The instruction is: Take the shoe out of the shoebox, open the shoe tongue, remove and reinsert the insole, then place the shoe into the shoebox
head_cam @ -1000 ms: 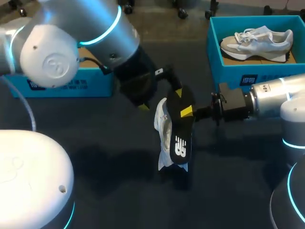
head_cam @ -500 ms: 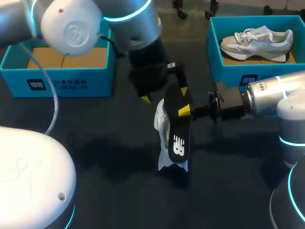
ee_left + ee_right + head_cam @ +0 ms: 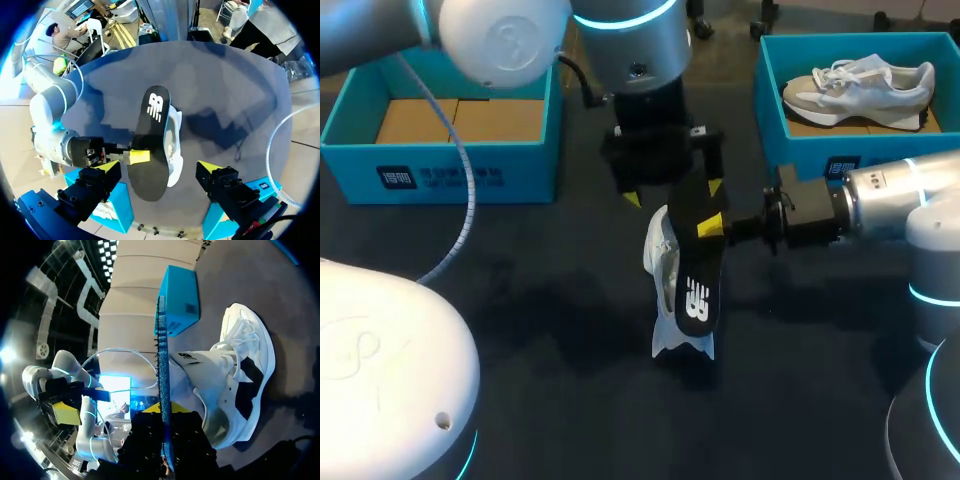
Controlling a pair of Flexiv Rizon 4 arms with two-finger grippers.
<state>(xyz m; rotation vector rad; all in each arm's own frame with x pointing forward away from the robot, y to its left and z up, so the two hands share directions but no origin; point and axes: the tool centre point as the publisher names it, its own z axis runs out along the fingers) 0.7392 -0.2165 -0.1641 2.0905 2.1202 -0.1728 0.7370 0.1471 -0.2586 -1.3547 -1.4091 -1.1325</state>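
Right claw (image 3: 738,230) was clenched on the insole (image 3: 697,272), one yellow tip pressed on its black face near the upper end. The right wrist view showed the insole edge-on, running straight out between my two fingers, so both sides were pinched. The insole was black with a white logo and held up on its edge.

The shoe (image 3: 665,280) was white. It sat on the dark table (image 3: 550,330), between the two boxes and outside both. The insole was just beside the shoe's open side and out of it. I couldn't tell if its lower end touched the shoe. In the right wrist view the shoe lay beside my gripper, laces and opening showing.

Left claw (image 3: 159,166) was released, fingers spread wide. It hung over the insole's upper end with one yellow tip on each side. No contact was visible in the left wrist view. In the head view one left fingertip (image 3: 715,187) was close to the insole's top edge, and I couldn't tell if it touched. My left arm came in from the upper left, my right arm from the right.

The left shoebox (image 3: 440,175) was blue with only brown cardboard showing inside. The right shoebox (image 3: 790,150) was blue and held a second shoe (image 3: 860,85), grey-white, lying on cardboard.
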